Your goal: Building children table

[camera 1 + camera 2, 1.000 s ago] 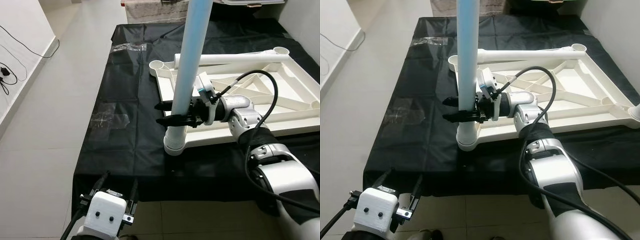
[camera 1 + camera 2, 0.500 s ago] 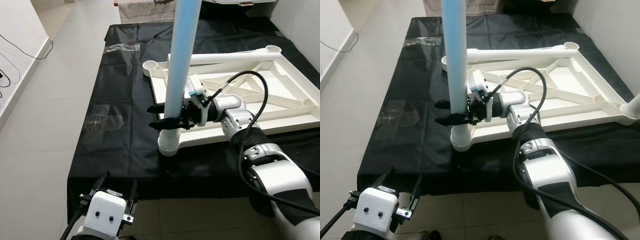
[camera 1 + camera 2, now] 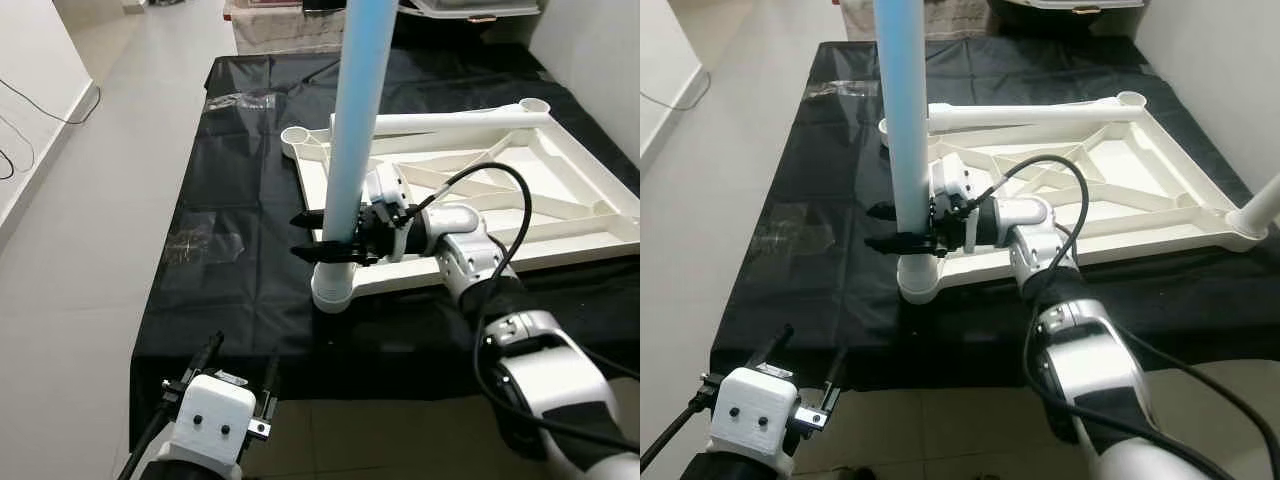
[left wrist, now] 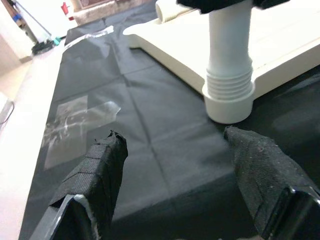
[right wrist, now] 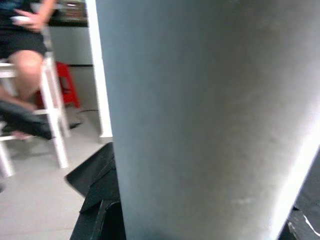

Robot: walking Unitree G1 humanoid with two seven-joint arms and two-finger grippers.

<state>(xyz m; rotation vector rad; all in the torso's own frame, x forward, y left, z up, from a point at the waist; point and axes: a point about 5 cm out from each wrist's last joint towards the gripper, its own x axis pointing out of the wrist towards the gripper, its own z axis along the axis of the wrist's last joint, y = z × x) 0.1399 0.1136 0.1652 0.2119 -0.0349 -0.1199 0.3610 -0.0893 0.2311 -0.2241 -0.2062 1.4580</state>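
You have one leg in hand: the pale blue leg rises upright from the near-left corner socket of the white tabletop frame, which lies upside down on the black sheet covering the low table. Your right gripper has its jaws clamped around that leg just above the ribbed collar, so you are most likely seating or twisting it home; whether the thread is fully run down I cannot tell from here.

The far-left socket is open and waiting. A white tube lies along the frame's far edge, and another white piece stands at the near-right corner, though how firmly it is joined is unclear.

Your left gripper hangs low at the near edge of the table, jaws spread wide and holding nothing, looking toward the leg's base.

By my judgement you are early on: one leg in hand, another already standing, two left to fit, then the table to be turned upright
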